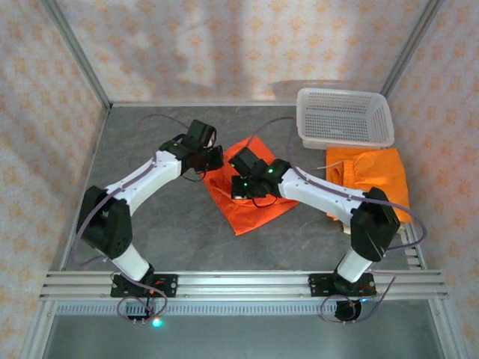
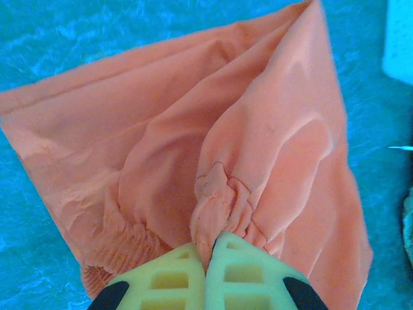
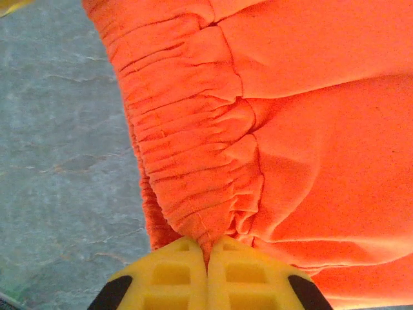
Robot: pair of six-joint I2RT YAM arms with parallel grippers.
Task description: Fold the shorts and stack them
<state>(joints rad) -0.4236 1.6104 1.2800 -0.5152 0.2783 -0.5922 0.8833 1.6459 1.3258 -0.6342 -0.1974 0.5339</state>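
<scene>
Waistband (image 3: 193, 148) of the orange shorts (image 1: 251, 206) sits clamped in left pincer (image 2: 208, 248) and right pincer (image 3: 208, 247), white basket (image 1: 344, 140) nearby.

Robot test cell in a lab is indicated. The work area is boxed in by silver aluminium frame posts (image 1: 75, 56) and beige panels printed with an orange floral pattern (image 1: 247, 45). Two white-and-black jointed robot arms, left (image 1: 142, 183) and right (image 1: 329, 196), are bolted to a slotted aluminium rail (image 1: 247, 284) at the edge of a grey stone-look tabletop (image 1: 172, 239). Thin purple-grey cables (image 1: 166, 117) are looped off the arms.
</scene>
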